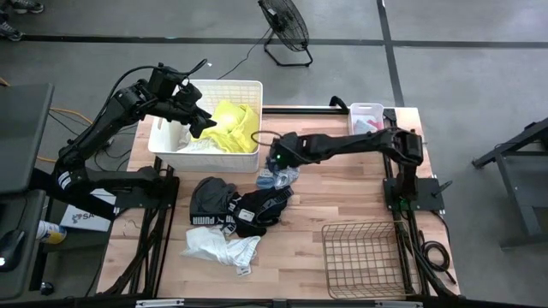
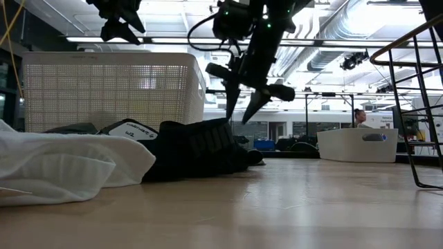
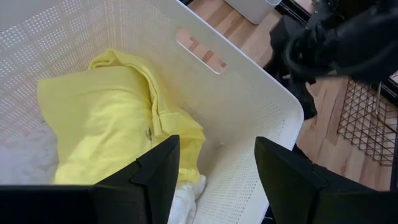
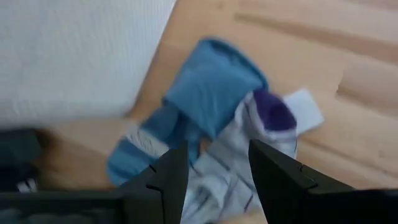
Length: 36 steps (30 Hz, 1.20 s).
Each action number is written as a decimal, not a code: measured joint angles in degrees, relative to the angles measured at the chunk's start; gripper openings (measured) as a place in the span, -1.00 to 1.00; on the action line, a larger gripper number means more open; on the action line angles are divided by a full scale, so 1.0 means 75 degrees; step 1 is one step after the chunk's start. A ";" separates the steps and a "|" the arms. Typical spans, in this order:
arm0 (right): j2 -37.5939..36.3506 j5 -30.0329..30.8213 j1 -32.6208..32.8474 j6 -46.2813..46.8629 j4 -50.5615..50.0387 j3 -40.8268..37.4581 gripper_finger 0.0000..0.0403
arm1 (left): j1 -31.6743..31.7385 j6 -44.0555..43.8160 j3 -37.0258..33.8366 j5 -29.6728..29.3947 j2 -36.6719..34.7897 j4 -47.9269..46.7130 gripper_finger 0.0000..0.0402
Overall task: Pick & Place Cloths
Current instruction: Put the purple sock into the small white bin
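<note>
Several cloths lie on the wooden table: small blue and grey socks (image 4: 211,93) (image 1: 278,179) beside the white tub's near right corner, black cloths with white print (image 1: 235,207) (image 2: 197,149), and a white cloth (image 1: 219,246) (image 2: 62,166) at the front left. A neon yellow cloth (image 3: 112,118) (image 1: 233,124) lies inside the white tub (image 1: 253,94) on something white. My right gripper (image 4: 217,177) (image 2: 242,104) hangs open just above the socks, pointing steeply down. My left gripper (image 3: 217,174) (image 1: 199,120) waits open above the tub, over the yellow cloth.
A brown wire basket (image 1: 364,257) stands at the table's front right. A small white container (image 1: 366,116) sits at the far right corner. The tub's wall (image 4: 74,56) rises close beside the socks. Bare wood lies between the black cloths and the wire basket.
</note>
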 joint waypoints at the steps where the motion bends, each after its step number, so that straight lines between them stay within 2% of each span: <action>1: 0.0032 -0.0002 0.0071 -0.0008 -0.0053 0.0000 -0.21 | 0.0000 0.0000 0.0000 -0.0001 0.0000 0.0001 0.01; 9: 0.0042 0.0010 0.0555 -0.0527 -0.0342 -0.0221 -0.21 | -0.0003 0.0011 0.0000 0.0001 0.0000 0.0032 0.01; 17: 0.0557 -0.0178 0.0769 -0.1324 -0.0137 -0.0213 -0.21 | -0.0003 0.0023 0.0000 0.0001 0.0000 0.0036 0.01; 26: 0.0645 0.0375 0.0736 -0.0993 -0.0143 -0.0213 -0.21 | -0.0001 0.0023 0.0000 -0.0001 0.0000 0.0034 0.01; 31: 0.0786 -0.0140 0.0674 -0.1075 -0.0135 -0.0214 -0.21 | -0.0003 0.0026 0.0000 0.0001 0.0000 0.0031 0.01; 36: 0.0933 -0.0246 0.0662 -0.0870 -0.0120 -0.0210 -0.21 | 0.0000 0.0026 0.0000 -0.0002 0.0000 0.0031 0.01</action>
